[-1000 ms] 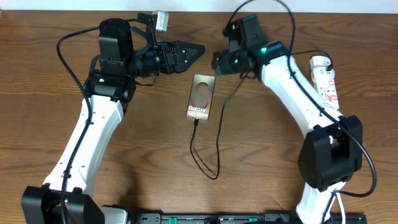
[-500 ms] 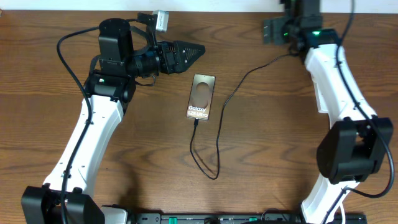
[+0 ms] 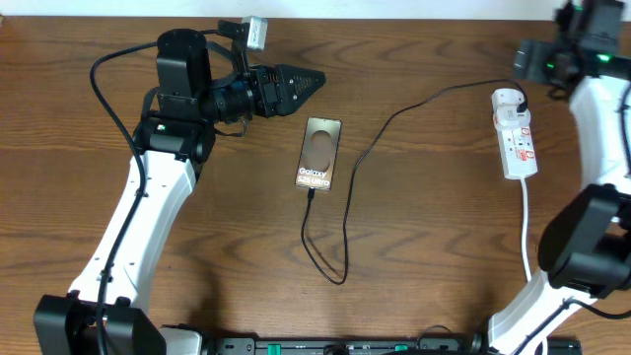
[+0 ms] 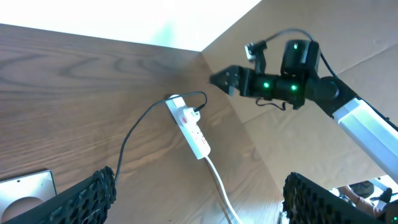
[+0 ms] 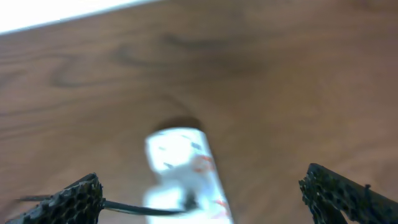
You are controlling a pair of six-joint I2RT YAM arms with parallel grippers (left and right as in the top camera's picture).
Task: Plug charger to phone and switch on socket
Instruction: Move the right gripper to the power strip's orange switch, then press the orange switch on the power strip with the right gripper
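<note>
**A:** Where are your grippers?

**B:** My left gripper (image 3: 314, 80) hangs over the table (image 3: 444, 247), just beyond the far end of the phone (image 3: 319, 153), and points toward the middle. In my wrist view its jaws stand wide apart with nothing between them. My right gripper (image 3: 530, 59) is at the far right edge, just past the far end of the socket (image 3: 515, 138). It is above the socket and not touching it. Its fingers (image 5: 68, 199) sit far apart at the lower corners of that wrist view, with only the blurred socket on the table below. It holds nothing.

**A:** And the phone?

**B:** It lies flat and face up near the middle of the table, with its long side running away from me. Neither gripper touches it.

**A:** The charger?

**B:** The charger (image 3: 347, 227) meets the phone's near short edge and loops toward me. It turns back past the phone's right side and runs across to a black plug (image 3: 517, 96) in the socket's far end. I cannot tell whether the connector is fully seated.

**A:** The socket?

**B:** It lies flat on the right, with its white cord (image 3: 525, 227) trailing toward the near edge. Red marks show on top, but I cannot tell how the switches stand.
</note>
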